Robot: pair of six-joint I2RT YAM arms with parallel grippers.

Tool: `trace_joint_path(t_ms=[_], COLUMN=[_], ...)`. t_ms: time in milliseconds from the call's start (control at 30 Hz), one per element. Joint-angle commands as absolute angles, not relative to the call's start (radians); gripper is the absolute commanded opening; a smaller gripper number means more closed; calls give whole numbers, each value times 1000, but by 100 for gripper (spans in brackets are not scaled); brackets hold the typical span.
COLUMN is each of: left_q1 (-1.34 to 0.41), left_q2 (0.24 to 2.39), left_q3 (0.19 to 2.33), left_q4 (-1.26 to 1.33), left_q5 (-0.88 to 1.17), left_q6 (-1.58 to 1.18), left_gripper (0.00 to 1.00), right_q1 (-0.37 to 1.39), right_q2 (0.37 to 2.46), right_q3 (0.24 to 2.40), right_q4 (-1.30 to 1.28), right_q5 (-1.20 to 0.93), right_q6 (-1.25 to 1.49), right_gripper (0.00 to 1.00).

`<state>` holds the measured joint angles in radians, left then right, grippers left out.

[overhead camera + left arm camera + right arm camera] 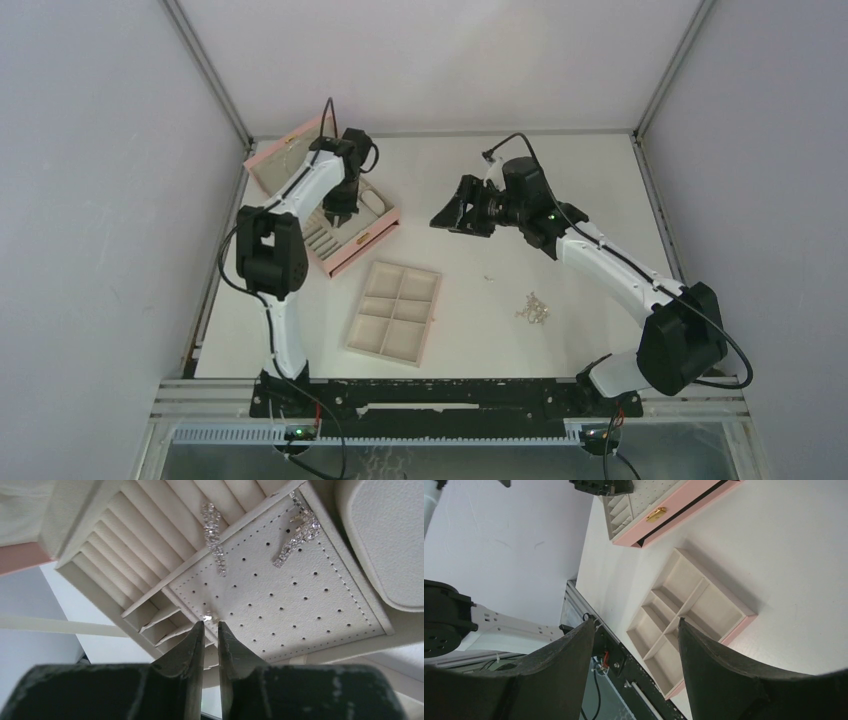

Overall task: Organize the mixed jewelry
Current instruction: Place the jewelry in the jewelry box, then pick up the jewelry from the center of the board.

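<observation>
The step in hand seems to be the placing of one small piece into the open pink jewelry box (pixel 370 240). The left hand (pixel 210 625) points down into this box, its two fingers parted only by a narrow slit with nothing visible between them. A tiny shiny stud (pixel 209 616) sits just beyond the tips, at the near edge of the cream perforated earring panel (pixel 280 605). The left hand is still shut, and I cannot tell whether it already lies free. A glittering crystal strand earring (pixel 214 535) lies across the border between the ribbed ring rolls (pixel 150 535) and the panel, and a second strand earring (pixel 297 535) lies at the panel's far corner. The right hand (pixel 455 215) hangs above the white bench (pixel 560 200), wide open and empty. The other jewelry, a small heap of silver pieces (pixel 533 310), lies on the bench near the right arm. The beige six-compartment tray (pixel 395 312) beside the box holds nothing that I can see. The next move, in my view, asks the left hand to open a little more and rise straight up, so that the fingers do not drag the stud or the strands. After that, one hand must go to the heap, where the pieces are very small and lie close together, so a precise pinch on one single piece is needed.
</observation>
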<state>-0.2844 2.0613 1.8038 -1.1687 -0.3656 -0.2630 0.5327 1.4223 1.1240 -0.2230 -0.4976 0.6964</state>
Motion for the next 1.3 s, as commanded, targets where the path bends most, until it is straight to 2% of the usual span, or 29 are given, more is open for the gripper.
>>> trace_joint_path(t_ms=[0, 167, 333, 500, 633, 700, 833, 933, 1100, 1267], left_q1=[-278, -281, -328, -432, -495, -516, -539, -539, -538, -537], left_q2=[1948, 1865, 1712, 1491, 1320, 1286, 1273, 1260, 1241, 1233], left_q3=[1892, 1926, 1855, 1600, 1322, 1232, 1193, 1200, 1211, 1203], left_q4=[-1204, -1225, -1153, -924, -650, -578, -593, -621, -645, -645], left_q5=[-412, -404, -301, -79, 63, 118, 75, 14, -40, -71], left_q6=[-281, -288, -293, -311, -391, -415, -418, -412, -413, -426], left_gripper=[22, 23, 23, 23, 27, 28, 29, 29, 29, 29], right_q1=[533, 514, 502, 485, 509, 542, 637, 643, 673, 676], right_q2=[1388, 1330, 1245, 1126, 1111, 1129, 1244, 1412, 1535, 1611], right_q3=[1127, 1126, 1107, 953, 832, 805, 851, 937, 978, 1007], right_q4=[-222, -306, -474, -551, -535, -495, -457, -494, -427, -427], right_q5=[-464, -372, -142, 70, 123, 128, 216, 179, 178, 193], right_q6=[673, 630, 567, 588, 570, 547, 520, 500, 440, 408], right_gripper=[71, 72, 73, 76, 71, 71, 71, 64, 53, 50])
